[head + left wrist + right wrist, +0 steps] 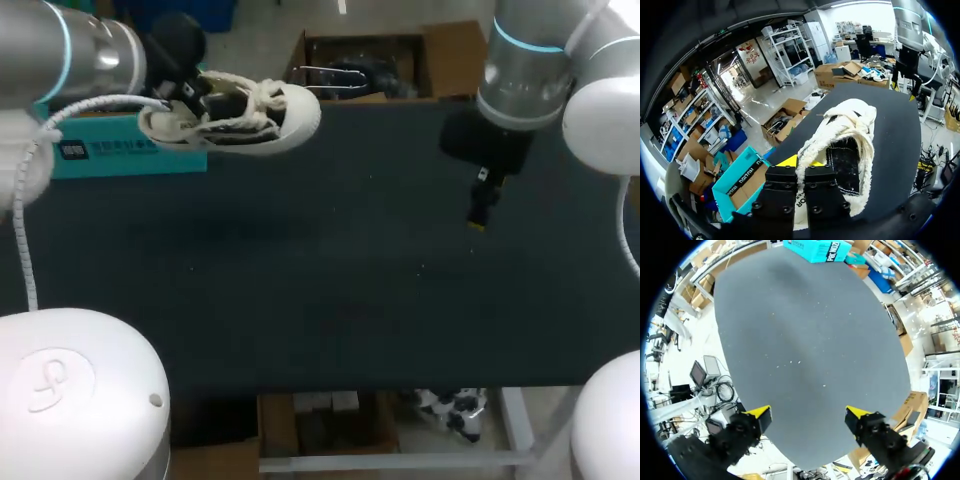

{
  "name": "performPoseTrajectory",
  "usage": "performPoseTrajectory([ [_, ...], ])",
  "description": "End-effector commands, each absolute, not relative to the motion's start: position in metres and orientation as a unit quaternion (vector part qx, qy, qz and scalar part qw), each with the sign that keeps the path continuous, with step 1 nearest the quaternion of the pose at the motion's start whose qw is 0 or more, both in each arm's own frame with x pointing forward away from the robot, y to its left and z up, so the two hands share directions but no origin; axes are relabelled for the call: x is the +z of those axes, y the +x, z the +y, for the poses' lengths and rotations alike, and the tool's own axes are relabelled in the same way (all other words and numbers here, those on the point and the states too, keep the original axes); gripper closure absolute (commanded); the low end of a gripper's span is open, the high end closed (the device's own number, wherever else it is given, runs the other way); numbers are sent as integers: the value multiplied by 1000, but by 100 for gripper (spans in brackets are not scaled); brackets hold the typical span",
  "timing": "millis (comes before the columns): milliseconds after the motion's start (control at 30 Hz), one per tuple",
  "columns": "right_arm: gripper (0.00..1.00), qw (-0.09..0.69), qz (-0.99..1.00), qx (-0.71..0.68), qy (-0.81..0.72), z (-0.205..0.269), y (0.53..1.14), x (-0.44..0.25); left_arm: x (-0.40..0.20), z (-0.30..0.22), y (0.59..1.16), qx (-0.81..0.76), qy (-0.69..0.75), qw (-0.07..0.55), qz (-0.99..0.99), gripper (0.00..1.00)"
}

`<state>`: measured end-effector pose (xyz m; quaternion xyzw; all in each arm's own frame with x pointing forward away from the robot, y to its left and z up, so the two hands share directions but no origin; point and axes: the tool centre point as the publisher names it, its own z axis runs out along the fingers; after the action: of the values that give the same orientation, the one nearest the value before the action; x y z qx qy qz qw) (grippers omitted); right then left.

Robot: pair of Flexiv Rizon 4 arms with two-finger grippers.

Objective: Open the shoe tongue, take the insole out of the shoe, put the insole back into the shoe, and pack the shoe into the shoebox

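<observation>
Gripping the white sneaker (245,115) by its heel rim, the left gripper (799,162) has its fingers closed on the shoe and holds it off the dark desk (330,290), toe pointing toward the middle, just beside the teal shoebox (120,158) at the desk's left end. The right gripper (807,412) hangs over bare desk well apart from both, fingers spread wide with nothing between them. Packing looks like the step in hand. The hold is a pinch on one soft edge, so the sneaker could swing or slip out when carried over the box wall. A drooping toe or the loose laces (262,95) might snag the rim and shove the light box along the desk, with the other arm too far off to steady it. Whether the insole sits flat inside cannot be told.
</observation>
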<state>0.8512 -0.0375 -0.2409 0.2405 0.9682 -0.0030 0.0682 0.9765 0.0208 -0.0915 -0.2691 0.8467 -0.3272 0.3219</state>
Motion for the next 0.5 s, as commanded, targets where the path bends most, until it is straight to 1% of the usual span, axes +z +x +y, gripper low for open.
performPoseTrajectory([
  [33,0,68,968,-4,241,-37,851,-240,-44,103,991,-346,-253,294,854,100],
  [167,0,68,968,-4,241,-37,851,-240,-36,148,1020,-352,-260,298,849,100],
  [333,0,68,968,-4,241,-37,851,-240,-42,197,1059,-346,-286,300,842,100],
  [433,0,76,983,-8,166,-33,861,-232,-49,221,1081,-341,-301,295,840,100],
  [467,0,62,986,-26,153,-32,863,-229,-52,228,1089,-338,-306,291,841,100],
  [500,0,73,990,-21,123,-32,865,-225,-56,234,1095,-335,-310,290,841,100],
])
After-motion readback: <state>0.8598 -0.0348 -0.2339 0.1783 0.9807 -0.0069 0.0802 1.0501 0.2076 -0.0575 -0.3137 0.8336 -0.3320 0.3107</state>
